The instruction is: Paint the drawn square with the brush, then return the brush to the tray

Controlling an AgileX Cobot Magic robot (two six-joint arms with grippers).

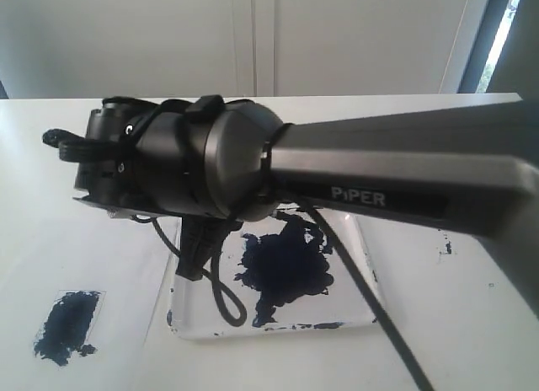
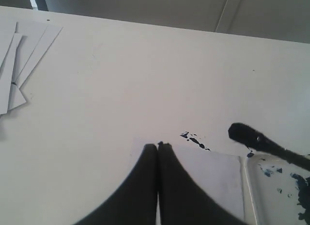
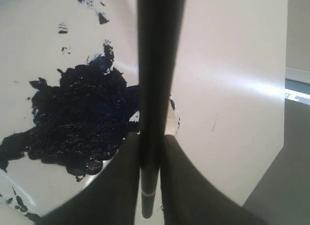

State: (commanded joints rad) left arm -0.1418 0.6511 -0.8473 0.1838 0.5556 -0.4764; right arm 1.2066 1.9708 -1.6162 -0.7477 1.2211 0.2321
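status: painting looks done. square (image 1: pixel 67 326), on the left of the surface (image 1: pixel 472 324) in ext cam, is filled dark blue-black. edges ragged, paint runs a bit past the outline at one corner. no bare patch visible from there.

left to do: brush back in tray. R claw (image 3: pixel 152 137) is clamped on the brush (image 3: pixel 155 89), fingers tight either side of the stick, short end poking out past them. brush sits over the tray (image 1: pixel 192 322), just beside the big paint blob (image 1: pixel 286 269). L wrist cam shows the tip end near a tray corner, by the paper sheet (image 2: pixel 208 171). cant tell if it touches the tray or hangs above it. my read: last step, brush not let go yet. needs lower + release, then arm out.

L claw (image 2: pixel 158 146): fingers together, nothing in it, held up well above the table, not involved.

counts:
- brush x1
- tray x1, blob x1 + small flecks on rim
- painted square x1
- claws x2
- spare white sheets (image 2: pixel 19 60) off to one side, 3ish, overlapped so no exact count
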